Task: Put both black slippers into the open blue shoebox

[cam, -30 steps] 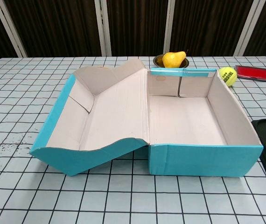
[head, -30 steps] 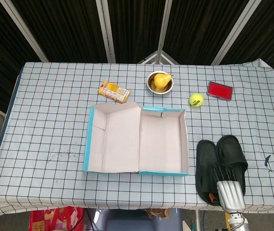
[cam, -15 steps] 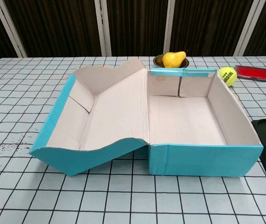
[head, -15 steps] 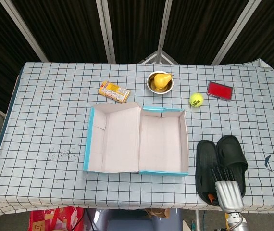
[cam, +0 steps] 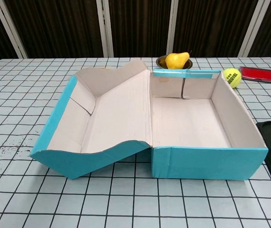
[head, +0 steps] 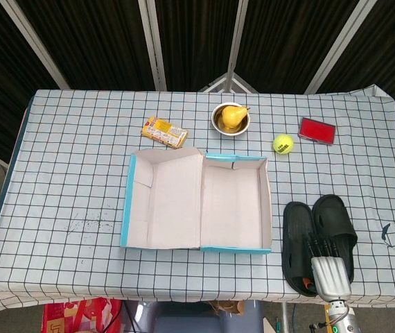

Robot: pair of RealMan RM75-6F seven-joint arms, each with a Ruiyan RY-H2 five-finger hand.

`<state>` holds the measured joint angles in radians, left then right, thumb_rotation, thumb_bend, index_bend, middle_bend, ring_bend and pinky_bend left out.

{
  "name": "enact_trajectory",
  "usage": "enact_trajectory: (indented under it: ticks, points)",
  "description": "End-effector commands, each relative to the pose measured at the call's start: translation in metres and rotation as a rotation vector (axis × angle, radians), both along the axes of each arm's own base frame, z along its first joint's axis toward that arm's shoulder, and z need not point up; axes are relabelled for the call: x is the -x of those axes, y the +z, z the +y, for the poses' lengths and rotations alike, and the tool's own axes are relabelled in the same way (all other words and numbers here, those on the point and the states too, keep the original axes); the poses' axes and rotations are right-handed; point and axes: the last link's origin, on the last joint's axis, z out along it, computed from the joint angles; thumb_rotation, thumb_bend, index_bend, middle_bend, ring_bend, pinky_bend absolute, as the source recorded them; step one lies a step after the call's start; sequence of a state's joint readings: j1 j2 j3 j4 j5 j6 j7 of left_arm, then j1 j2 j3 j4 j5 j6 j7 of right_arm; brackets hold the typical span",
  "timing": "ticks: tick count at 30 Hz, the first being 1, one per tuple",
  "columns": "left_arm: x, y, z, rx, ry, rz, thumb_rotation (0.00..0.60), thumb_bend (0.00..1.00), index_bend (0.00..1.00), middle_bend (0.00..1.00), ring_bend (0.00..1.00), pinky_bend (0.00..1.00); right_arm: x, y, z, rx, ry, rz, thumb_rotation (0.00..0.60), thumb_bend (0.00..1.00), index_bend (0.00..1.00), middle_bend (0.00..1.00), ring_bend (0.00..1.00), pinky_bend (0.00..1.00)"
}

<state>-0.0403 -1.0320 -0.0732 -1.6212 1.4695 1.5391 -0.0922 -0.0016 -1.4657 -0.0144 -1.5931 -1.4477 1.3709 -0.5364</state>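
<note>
The right hand [head: 330,276] sits at the near edge of the table, over the near ends of the two black slippers [head: 319,238]. Its dark fingers [head: 320,248] reach forward across the slippers, lying close together and fairly straight. I cannot tell if they press on the slippers or just hover, and they do not seem to be holding anything yet.

Compared with a second ago, the hand has come down a little toward the table. Nothing else has moved. The slippers lie side by side under and just past the fingers, in the same spot as before.

The open blue shoebox [head: 235,205] is off to the left of the fingers, near them but not touching. It has nothing inside, as the chest view shows. Its lid [cam: 97,118] lies flopped open on the far side from the fingers.

So the job has hardly started. Both slippers are not yet picked up, and the hand looks like it is lining up for a grab.

Only a bit of the left hand is seen, at the left edge of the head view.
</note>
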Motion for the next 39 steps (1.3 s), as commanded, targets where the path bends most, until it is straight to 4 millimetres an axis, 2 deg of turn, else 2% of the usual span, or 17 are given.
enact_trajectory:
  ticks: [1, 8, 17, 23, 32, 39]
  points:
    - [0.000, 0.000, 0.000, 0.002, 0.000, 0.001, 0.600, 0.38, 0.00, 0.00, 0.00, 0.07, -0.001, 0.001, 0.000, 0.006, 0.003, -0.007, 0.600, 0.21, 0.17, 0.18, 0.03, 0.01]
    - [0.000, 0.000, 0.000, 0.002, -0.003, -0.001, 0.600, 0.38, 0.00, 0.00, 0.00, 0.07, -0.004, 0.002, 0.001, 0.017, 0.014, -0.011, 0.600, 0.21, 0.32, 0.30, 0.04, 0.00]
    - [0.000, 0.000, 0.000, -0.001, -0.004, -0.003, 0.600, 0.38, 0.00, 0.00, 0.00, 0.07, -0.005, 0.004, 0.000, 0.021, 0.027, -0.020, 0.600, 0.21, 0.40, 0.42, 0.13, 0.00]
    - [0.000, 0.000, 0.000, -0.001, -0.004, -0.004, 0.600, 0.38, 0.00, 0.00, 0.00, 0.07, -0.006, 0.012, -0.003, 0.049, 0.042, -0.028, 0.600, 0.21, 0.42, 0.44, 0.15, 0.00]
    - [0.000, 0.002, -0.001, -0.005, -0.003, -0.008, 0.600, 0.38, 0.00, 0.00, 0.00, 0.07, -0.003, 0.042, -0.011, 0.124, 0.043, -0.024, 0.600, 0.21, 0.42, 0.44, 0.15, 0.00]
    - [0.001, 0.002, -0.001, -0.007, -0.004, -0.011, 0.600, 0.38, 0.00, 0.00, 0.00, 0.07, -0.009, 0.078, -0.029, 0.184, 0.068, 0.004, 0.600, 0.21, 0.42, 0.44, 0.15, 0.00]
